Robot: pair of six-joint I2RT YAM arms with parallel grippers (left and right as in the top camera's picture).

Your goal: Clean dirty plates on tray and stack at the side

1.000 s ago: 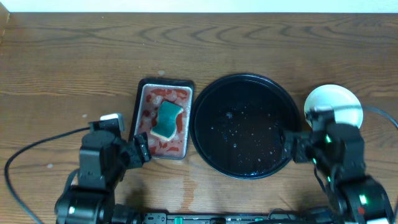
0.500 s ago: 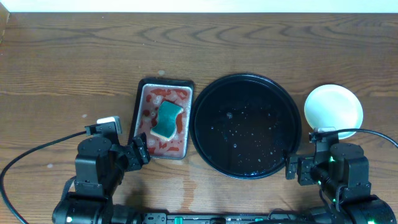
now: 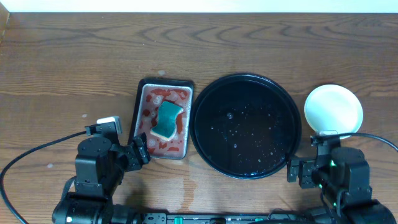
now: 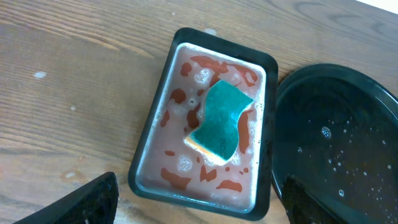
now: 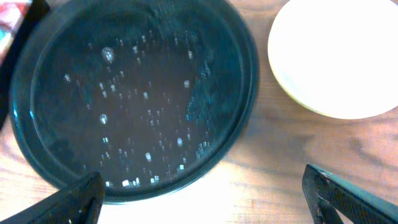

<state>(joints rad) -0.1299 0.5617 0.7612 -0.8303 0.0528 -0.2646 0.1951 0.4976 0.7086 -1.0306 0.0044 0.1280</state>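
Whitish round plastic plate [image 3: 333, 109] beside glossy black round tray [image 3: 245, 124]: prob. light, stiff, wet-slick; take at rim. L hand [image 3: 138, 151], R hand [image 3: 295, 169] spread apart, empty.

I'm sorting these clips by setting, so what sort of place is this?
Likely a robot test bench staged for dishwashing, not a real kitchen: a wooden table, a sponge in a small tray of reddish soapy water, a wet black tray and a white plate beside it.
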